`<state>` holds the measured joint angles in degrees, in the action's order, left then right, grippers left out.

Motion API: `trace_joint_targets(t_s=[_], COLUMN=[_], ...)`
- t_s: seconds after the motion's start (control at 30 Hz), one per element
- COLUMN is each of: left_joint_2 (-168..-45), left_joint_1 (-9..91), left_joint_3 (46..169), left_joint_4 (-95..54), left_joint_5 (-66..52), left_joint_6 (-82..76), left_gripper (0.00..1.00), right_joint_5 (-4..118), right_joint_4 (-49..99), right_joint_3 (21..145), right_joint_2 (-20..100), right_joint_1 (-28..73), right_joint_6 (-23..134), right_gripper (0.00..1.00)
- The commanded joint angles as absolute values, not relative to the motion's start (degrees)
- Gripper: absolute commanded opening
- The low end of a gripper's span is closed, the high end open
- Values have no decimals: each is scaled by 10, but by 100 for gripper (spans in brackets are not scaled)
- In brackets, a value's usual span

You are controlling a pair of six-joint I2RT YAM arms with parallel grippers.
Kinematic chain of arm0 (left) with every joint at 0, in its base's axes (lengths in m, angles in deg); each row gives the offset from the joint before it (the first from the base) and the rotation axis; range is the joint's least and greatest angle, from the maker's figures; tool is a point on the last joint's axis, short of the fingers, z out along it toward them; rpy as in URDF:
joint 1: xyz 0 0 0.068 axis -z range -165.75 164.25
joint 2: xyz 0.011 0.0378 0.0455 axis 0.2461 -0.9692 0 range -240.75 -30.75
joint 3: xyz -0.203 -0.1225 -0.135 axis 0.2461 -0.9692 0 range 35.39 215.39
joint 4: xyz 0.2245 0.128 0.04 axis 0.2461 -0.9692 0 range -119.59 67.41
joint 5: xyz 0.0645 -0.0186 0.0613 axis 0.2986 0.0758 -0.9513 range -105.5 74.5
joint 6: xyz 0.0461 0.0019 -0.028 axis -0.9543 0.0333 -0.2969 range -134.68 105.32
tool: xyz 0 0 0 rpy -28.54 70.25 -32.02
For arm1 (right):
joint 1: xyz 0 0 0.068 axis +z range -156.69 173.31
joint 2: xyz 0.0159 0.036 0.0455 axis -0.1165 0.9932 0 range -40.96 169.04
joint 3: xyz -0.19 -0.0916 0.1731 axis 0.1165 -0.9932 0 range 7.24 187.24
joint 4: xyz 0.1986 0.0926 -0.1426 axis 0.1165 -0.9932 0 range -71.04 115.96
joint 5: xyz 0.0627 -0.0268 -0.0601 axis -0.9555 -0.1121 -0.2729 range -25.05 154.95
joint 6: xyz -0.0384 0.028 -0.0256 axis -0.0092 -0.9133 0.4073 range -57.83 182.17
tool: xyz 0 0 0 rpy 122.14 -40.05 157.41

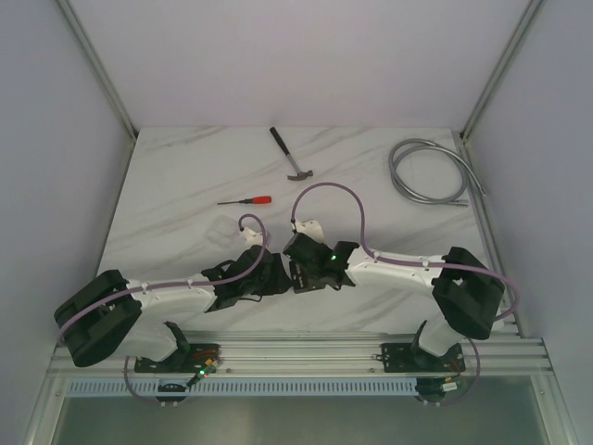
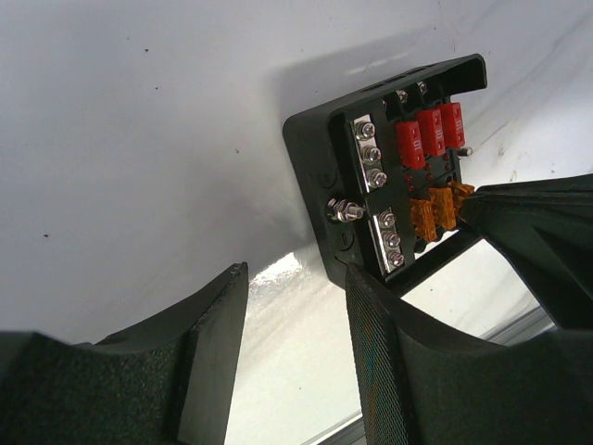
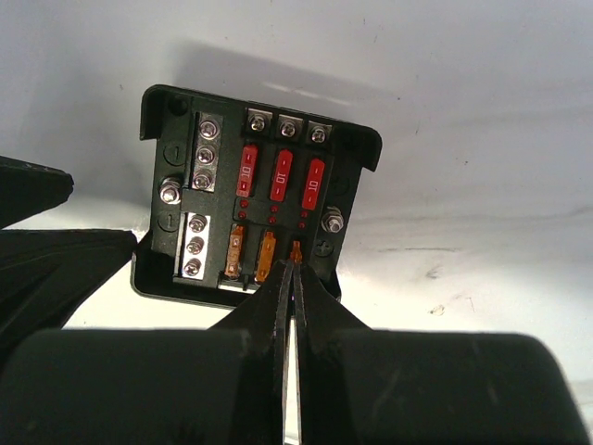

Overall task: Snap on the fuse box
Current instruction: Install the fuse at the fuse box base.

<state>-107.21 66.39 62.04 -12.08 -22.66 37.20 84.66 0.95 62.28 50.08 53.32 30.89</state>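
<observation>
The fuse box (image 3: 222, 199) is a black square box lying open on the white table, with three red fuses (image 3: 280, 174) in its upper row and orange fuses (image 3: 264, 255) in the lower row. My right gripper (image 3: 296, 264) is shut on the tip of the third orange fuse (image 3: 296, 249) at the lower right slot. In the left wrist view the fuse box (image 2: 320, 162) lies just beyond my left gripper (image 2: 296, 278), which stands open; its right finger (image 2: 371, 315) is against the box's near corner. From above, both grippers (image 1: 295, 271) cover the box.
A clear plastic cover (image 1: 220, 229) lies just left of the grippers. Farther back are a red-handled screwdriver (image 1: 246, 200), a hammer (image 1: 290, 155) and a coiled grey hose (image 1: 431, 172) at the far right. Metal frame rails border the table.
</observation>
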Motion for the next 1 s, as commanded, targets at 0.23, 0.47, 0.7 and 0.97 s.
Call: trace_joint_targets(t_s=[0.23,0.47,0.7,0.97], left_joint_2=[-1079,-1077,-1085,-1095], left_joint_1=[668,669,669,666], left_joint_3=[629,626,630,669], left_joint_4=[-100,-100,-99,-96], left_joint_5=[-224,-229,-236,-255], left_joint_6=[383,382,382,359], left_gripper=[56,56,56,56], right_joint_5=[829,803,785,827], right_joint_4=[-56,-55,-47,10], right_joint_3=[604,591,554,624], right_joint_2=[613,640,651,590], right_joint_1=[529,528,524,518], right_joint_6=[326,328,326,343], right_gripper=[0,0,0,0])
